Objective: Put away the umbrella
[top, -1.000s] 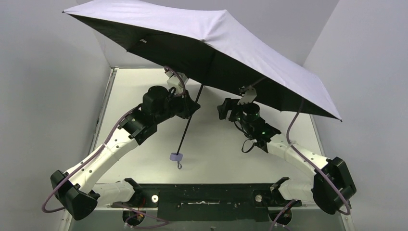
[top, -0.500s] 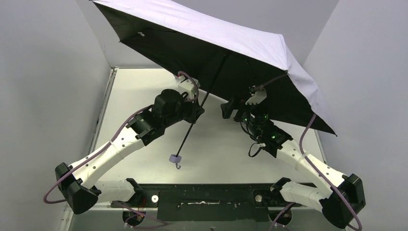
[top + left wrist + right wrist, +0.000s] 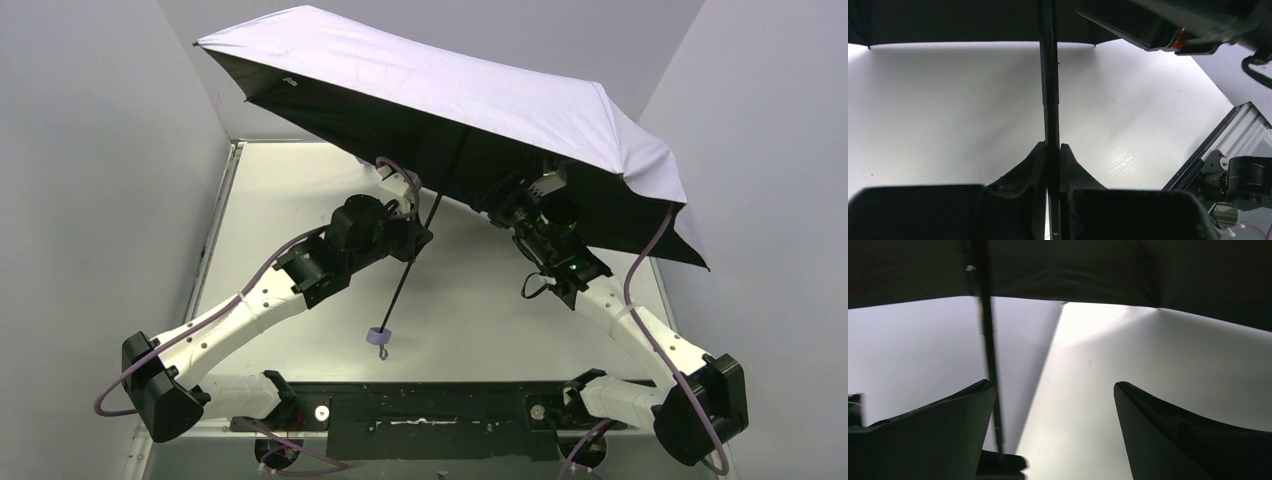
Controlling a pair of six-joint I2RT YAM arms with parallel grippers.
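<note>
A: Top external view: the open umbrella hangs tilted above the tabletop, with both arms in view. What might go wrong?

B: As I judge it, one grip on the thin shaft carries everything, so the umbrella could swing, twist or slip down.

A: And the end effectors?

B: The left end effector is pinched tight on the shaft. The right end effector gapes wide, holding nothing. The shaft passes close by one finger, and I cannot tell whether they touch.
</note>
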